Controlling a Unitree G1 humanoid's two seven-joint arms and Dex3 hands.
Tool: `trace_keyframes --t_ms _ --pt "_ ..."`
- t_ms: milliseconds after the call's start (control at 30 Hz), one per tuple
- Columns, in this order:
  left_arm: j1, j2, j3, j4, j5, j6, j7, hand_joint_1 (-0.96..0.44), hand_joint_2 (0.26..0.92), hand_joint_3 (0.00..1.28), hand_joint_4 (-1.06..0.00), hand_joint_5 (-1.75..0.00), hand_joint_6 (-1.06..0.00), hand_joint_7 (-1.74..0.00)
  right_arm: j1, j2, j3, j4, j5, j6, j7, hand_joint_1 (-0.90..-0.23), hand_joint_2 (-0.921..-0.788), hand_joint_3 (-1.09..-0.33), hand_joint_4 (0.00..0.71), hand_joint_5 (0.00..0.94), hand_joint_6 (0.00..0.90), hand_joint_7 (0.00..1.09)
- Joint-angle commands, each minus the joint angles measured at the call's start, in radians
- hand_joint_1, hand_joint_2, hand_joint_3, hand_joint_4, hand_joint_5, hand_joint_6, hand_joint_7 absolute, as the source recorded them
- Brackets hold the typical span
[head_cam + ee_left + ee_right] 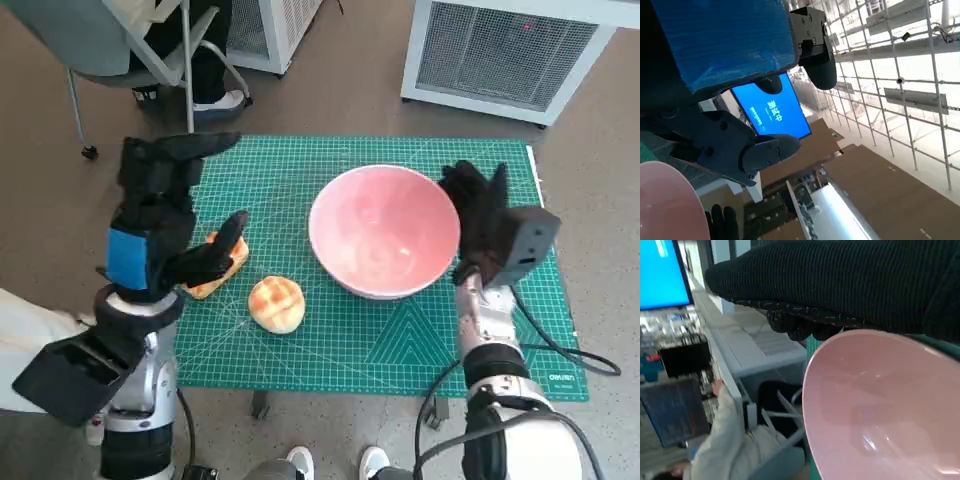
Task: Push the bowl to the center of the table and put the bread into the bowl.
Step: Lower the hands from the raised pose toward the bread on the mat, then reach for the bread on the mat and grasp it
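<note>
Pink bowl [385, 232] sits upright on the green cutting mat [300, 340] covering the tabletop, a bit right of the mat's middle, nothing inside it. Right hand [480, 218] in black glove is pressed flat against the bowl's right outer wall, fingers extended upward along the rim, not wrapped around anything; right wrist view shows the glove just over the bowl's rim [880, 405]. Round bread roll [276, 303] lies on the mat left of and nearer than the bowl, apart from it. A second, flatter bread piece [212, 272] lies just left of the roll, partly hidden under the left hand [165, 225]. Left hand hovers above that piece, fingers spread apart, grasping nothing; one finger points toward the bowl. Left wrist view shows its black fingers [765, 152] apart with a blue screen [771, 114] behind. White cabinet [505, 50] and chair [140, 50] stand on the floor beyond the tabletop.
</note>
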Motion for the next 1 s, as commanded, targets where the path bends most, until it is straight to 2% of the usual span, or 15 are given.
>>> trace_keyframes --t_ms 33,167,267,367,433,500,667,767,867,1000 --pt "0.02 0.014 0.01 -0.022 0.019 0.008 0.013 -0.24 0.771 0.6 0.0 -1.03 0.0 -1.18 -0.002 0.003 0.009 0.013 -0.018 0.021 -0.002 -0.301 -0.921 -0.55 0.415 0.002 0.193 0.55" --pt "0.032 0.048 0.027 -0.026 0.056 0.014 0.021 -0.25 0.769 0.6 0.0 -1.02 0.0 -1.17 -0.015 -0.016 0.022 -0.002 -0.036 -0.001 -0.014 -0.289 -0.921 -0.551 0.412 0.001 0.19 0.55" --pt "0.052 0.107 0.05 -0.057 0.139 0.061 0.032 -0.26 0.778 0.56 -0.02 -0.98 0.0 -1.16 -0.023 -0.03 0.045 -0.027 -0.057 -0.053 -0.027 -0.287 -0.921 -0.557 0.41 0.0 0.187 0.55" --pt "0.067 0.184 0.072 -0.082 0.246 0.129 0.037 -0.25 0.816 0.45 -0.09 -0.83 -0.05 -1.06 -0.023 -0.04 0.065 -0.063 -0.078 -0.125 -0.03 -0.302 -0.921 -0.565 0.409 0.0 0.174 0.55" --pt "0.068 0.233 0.077 -0.088 0.305 0.19 0.029 -0.24 0.871 0.31 -0.17 -0.64 -0.11 -0.92 -0.019 -0.042 0.07 -0.095 -0.076 -0.177 -0.011 -0.312 -0.921 -0.57 0.407 0.001 0.155 0.57" --pt "0.064 0.282 0.075 -0.087 0.36 0.258 0.016 -0.23 0.896 0.25 -0.23 -0.5 -0.16 -0.8 -0.007 -0.039 0.074 -0.152 -0.062 -0.246 0.025 -0.316 -0.921 -0.573 0.403 0.001 0.131 0.61" --pt "0.049 0.365 0.044 -0.053 0.466 0.348 0.004 -0.23 0.917 0.16 -0.38 -0.19 -0.29 -0.54 0.048 -0.017 0.103 -0.339 -0.024 -0.396 0.113 -0.332 -0.921 -0.56 0.403 0.003 0.092 0.69" --pt "0.038 0.395 0.022 -0.027 0.497 0.379 -0.01 -0.22 0.92 0.12 -0.44 -0.07 -0.38 -0.39 0.088 -0.009 0.126 -0.45 -0.016 -0.442 0.143 -0.353 -0.921 -0.54 0.411 0.007 0.086 0.72" --pt "0.02 0.429 -0.012 -0.014 0.527 0.46 -0.059 -0.23 0.921 0.12 -0.46 -0.04 -0.42 -0.3 0.136 -0.013 0.16 -0.574 -0.04 -0.488 0.152 -0.369 -0.921 -0.528 0.417 0.009 0.087 0.73" --pt "-0.002 0.455 -0.065 -0.023 0.57 0.593 -0.126 -0.25 0.921 0.14 -0.44 -0.01 -0.44 -0.14 0.192 -0.022 0.195 -0.711 -0.066 -0.497 0.154 -0.393 -0.921 -0.519 0.425 0.013 0.088 0.74"
